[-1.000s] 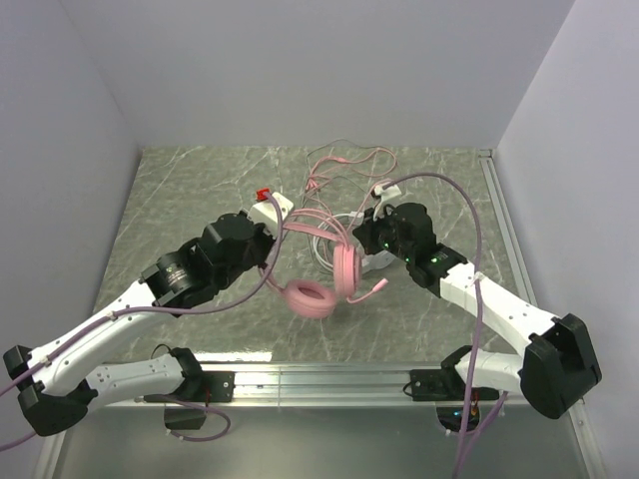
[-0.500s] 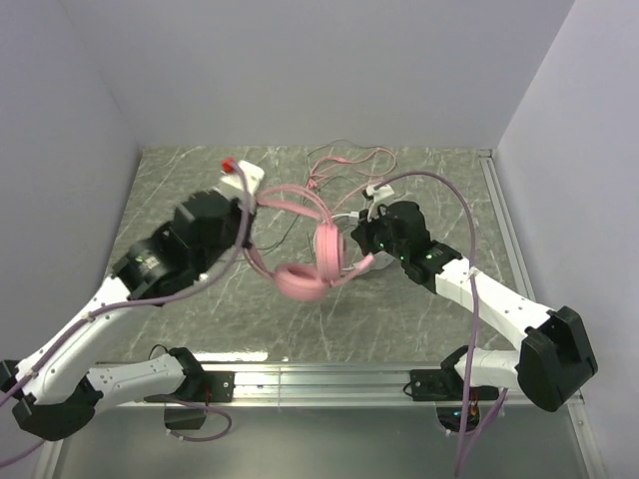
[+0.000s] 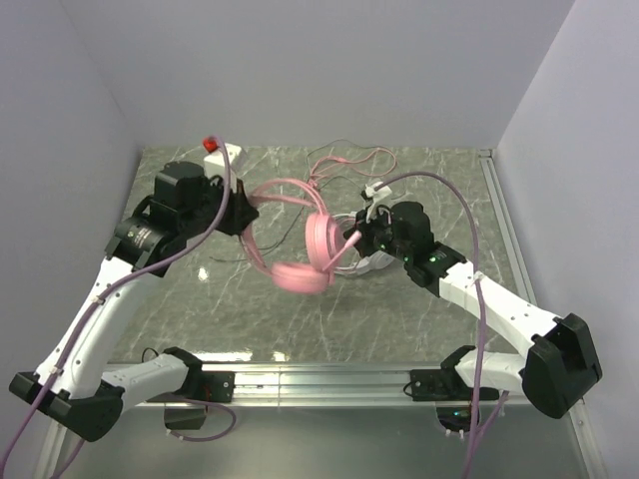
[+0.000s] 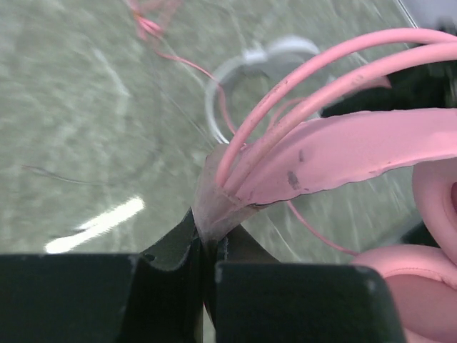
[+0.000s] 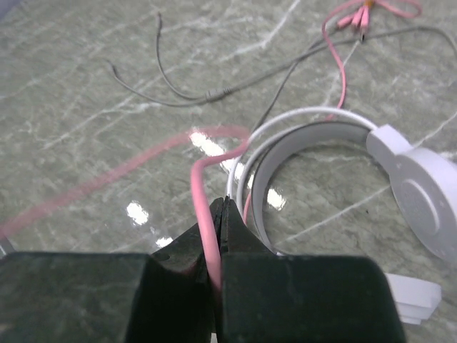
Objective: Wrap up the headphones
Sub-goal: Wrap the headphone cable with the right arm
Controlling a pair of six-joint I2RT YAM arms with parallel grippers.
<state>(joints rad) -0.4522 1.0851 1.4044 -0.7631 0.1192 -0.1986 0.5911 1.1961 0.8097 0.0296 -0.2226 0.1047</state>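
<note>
The pink headphones [image 3: 321, 242] hang above the table, and my left gripper [image 3: 245, 205] is shut on the end of their headband [image 4: 357, 150]. In the left wrist view the jaws [image 4: 207, 239] pinch the band's pale tip, with the ear cups [image 4: 435, 200] hanging at the right. My right gripper [image 3: 357, 235] is shut on the thin pink cable [image 5: 200, 186], which runs up between its jaws [image 5: 218, 204]. The white headphones [image 5: 314, 132] lie flat on the table just beyond and under the right gripper [image 3: 374, 264].
Loose loops of pink cable [image 3: 344, 160] lie at the back of the marble table [image 3: 449, 190]. A thin grey cable [image 5: 186, 93] curls on the table ahead of the right gripper. Grey walls stand close on three sides.
My left arm has swung back and to the left, carrying the pink headband with it. The ear cups followed left and rose off the table. The right gripper has barely moved.
</note>
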